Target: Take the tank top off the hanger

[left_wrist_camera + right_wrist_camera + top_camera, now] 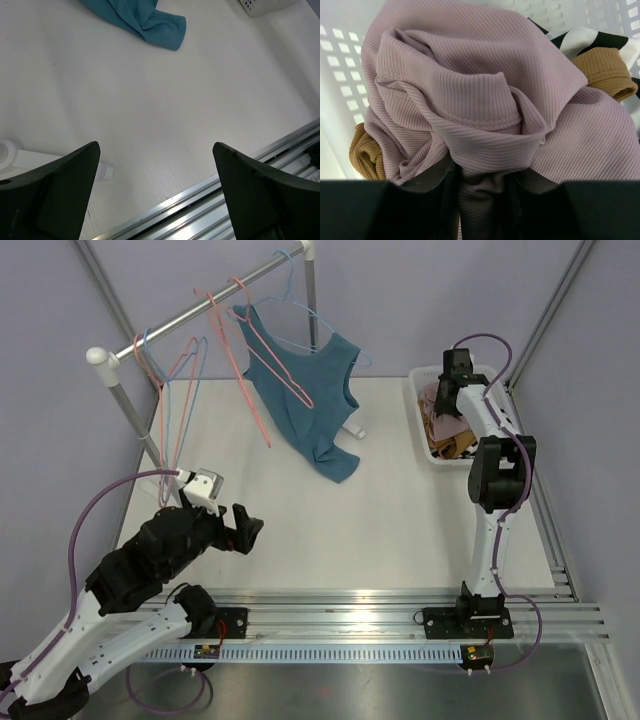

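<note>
Teal, soft jersey makes up the one tank top (300,390), which hangs well ahead of our left claw (250,530) and slightly to its right, its scooped neck and straps on a thin pale blue wire hanger (290,375) and its bottom hem crumpled on the smooth white table (380,520). That hanger hooks over a round metal rail (190,315) with white end caps; the other hangers (170,390) beside it are pink and pale blue wire, overlapping too much for us to count them surely. We see two claws. Our left claw has its two dark, wedge-shaped fingers spread wide apart, holding nothing, above bare table. Our right claw (482,200) reaches down into the one white plastic basket (340,75), whose walls are pierced with small square holes. Directly in front of its fingers sits one bunched lilac cloth (485,100), finely ribbed with a stitched hem, and a fold of it lies between the narrowly parted jaws; we cannot tell whether they pinch it. Ribbed tan cloth (605,70) shows on both sides of this claw, and one black-and-white cloth (580,37) lies ahead to its right
</note>
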{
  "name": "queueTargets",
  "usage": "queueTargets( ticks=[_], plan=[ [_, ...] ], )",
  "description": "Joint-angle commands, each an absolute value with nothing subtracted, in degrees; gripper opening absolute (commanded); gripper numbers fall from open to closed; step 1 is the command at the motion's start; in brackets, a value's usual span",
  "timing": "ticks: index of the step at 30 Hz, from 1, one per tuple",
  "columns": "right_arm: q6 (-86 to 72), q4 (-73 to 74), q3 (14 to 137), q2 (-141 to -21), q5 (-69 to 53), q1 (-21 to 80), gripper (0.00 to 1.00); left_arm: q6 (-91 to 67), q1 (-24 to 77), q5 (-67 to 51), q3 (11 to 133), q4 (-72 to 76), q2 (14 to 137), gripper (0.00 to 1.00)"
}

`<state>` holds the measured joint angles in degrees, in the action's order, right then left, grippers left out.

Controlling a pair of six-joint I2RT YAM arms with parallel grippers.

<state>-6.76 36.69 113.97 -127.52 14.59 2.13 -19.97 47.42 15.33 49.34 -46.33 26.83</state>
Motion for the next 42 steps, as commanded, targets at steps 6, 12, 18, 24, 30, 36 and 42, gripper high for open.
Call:
queueTargets(
  ticks=[6,12,18,24,30,36,42],
  plan=[
    [-12.5,34.3,110.8,-125.5,8.7,0.5,0.54,-20.4,47.6,17.4,49.9,-43.5,22.5,0.99],
    [-13.0,40.5,117.2,-117.8,12.1,0.4,0.99,-23.7,47.6,18.2,52.6,-43.5,24.6,0.99],
    [-14.5,42.8,115.8,-106.9,13.0,0.4,0.99,-27.9,47.6,7.9,62.4,-39.6,32.7,0.99],
    [-15.9,36.4,100.7,-89.7,-0.1,0.4,0.99,-30.9,47.6,2.5,77.9,-34.2,44.6,0.99],
    [-24.3,19.4,74.2,-70.6,-33.0,0.5,1.0,-31.8,47.6,13.2,98.7,-39.5,67.0,0.99],
    [-37.7,6.6,52.2,-53.8,-40.1,0.5,0.99,-33.9,43.2,17.8,117.8,-37.9,84.9,0.99],
    [-38.1,12.3,45.3,-39.7,-41.4,0.4,0.99,-38.8,37.1,17.0,126.3,-33.2,97.2,0.99]
  ],
)
